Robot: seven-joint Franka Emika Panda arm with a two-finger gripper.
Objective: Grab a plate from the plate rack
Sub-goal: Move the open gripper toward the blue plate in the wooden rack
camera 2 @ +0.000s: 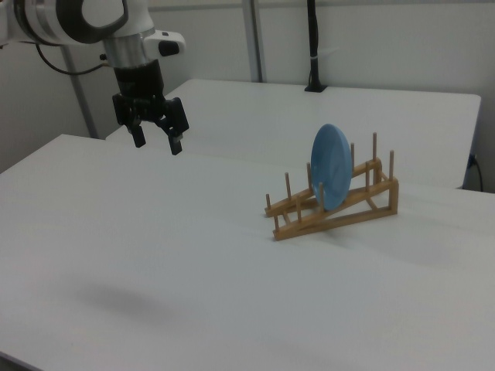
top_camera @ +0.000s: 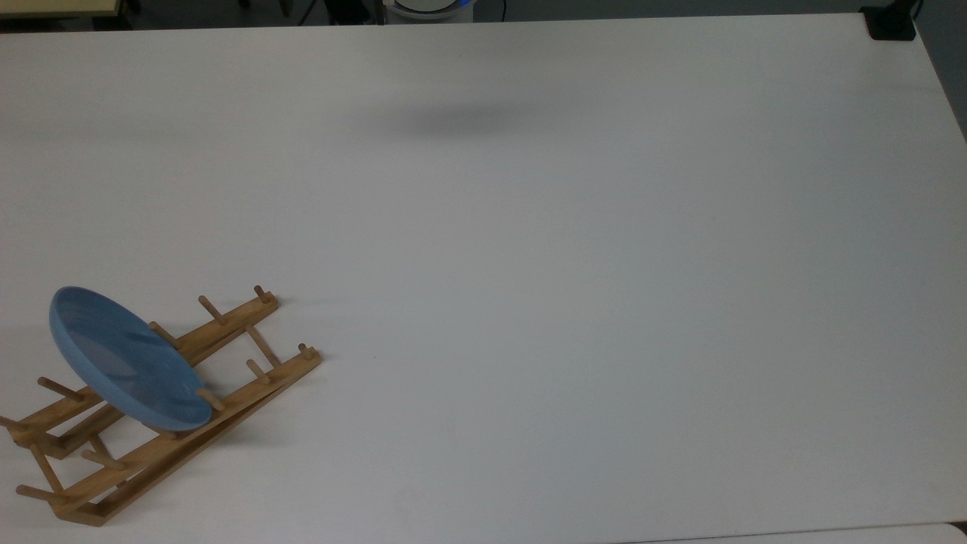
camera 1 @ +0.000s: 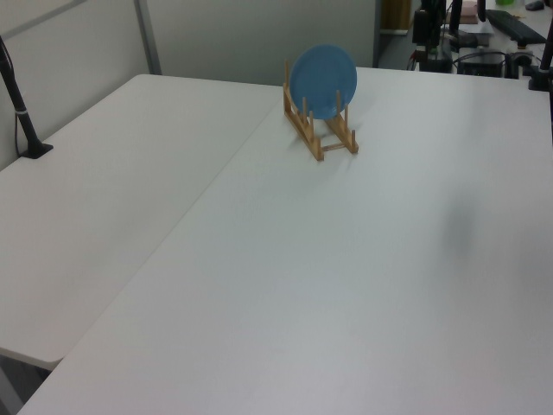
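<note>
The plate (camera 2: 330, 167) stands on edge between pegs of the plate rack (camera 2: 340, 210) on the desk (camera 2: 155, 255). The claw (camera 2: 157, 142) hangs well apart from it, fingers spread, grasping nothing.

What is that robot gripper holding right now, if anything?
Nothing. The gripper hangs open above the table, away from the blue plate, which stands in the wooden plate rack.

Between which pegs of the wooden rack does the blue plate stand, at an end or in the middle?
The plate stands on edge in the middle of the plate rack; free pegs remain at both ends.
</note>
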